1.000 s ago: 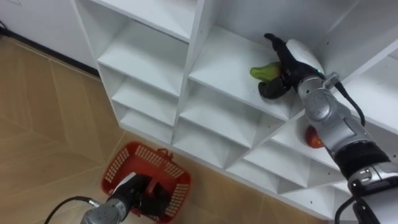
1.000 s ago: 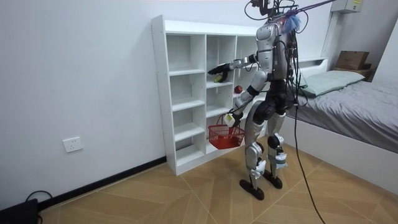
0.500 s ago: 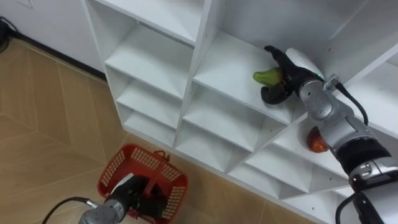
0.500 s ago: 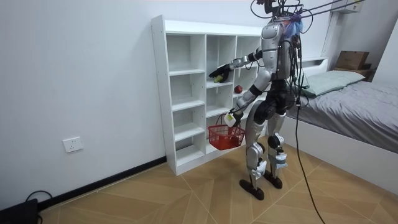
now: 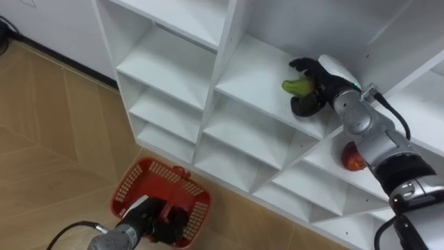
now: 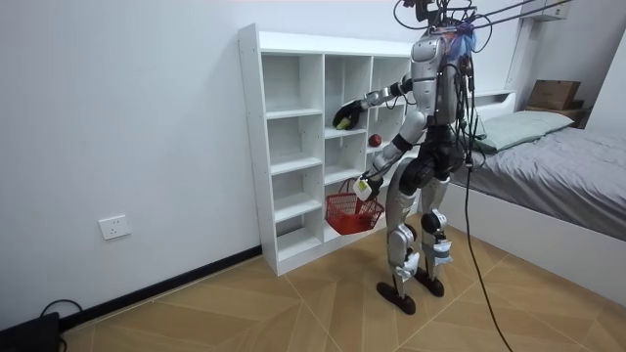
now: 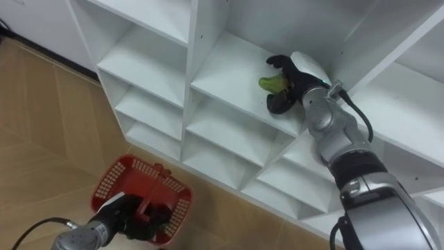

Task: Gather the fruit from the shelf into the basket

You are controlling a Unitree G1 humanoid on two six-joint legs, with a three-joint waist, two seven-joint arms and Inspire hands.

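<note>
Left eye view, right hand: fingers were open round pale green fruit on white wooden shelf unit.
Left hand: fingers clasped red plastic basket by its handle.

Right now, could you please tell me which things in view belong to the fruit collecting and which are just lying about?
Belonging to the job: green fruit at the right robot hand; red fruit on a lower shelf; red basket held by the left robot hand; white closet.

Lying about: bed; pillow; cardboard box; wall socket.
</note>
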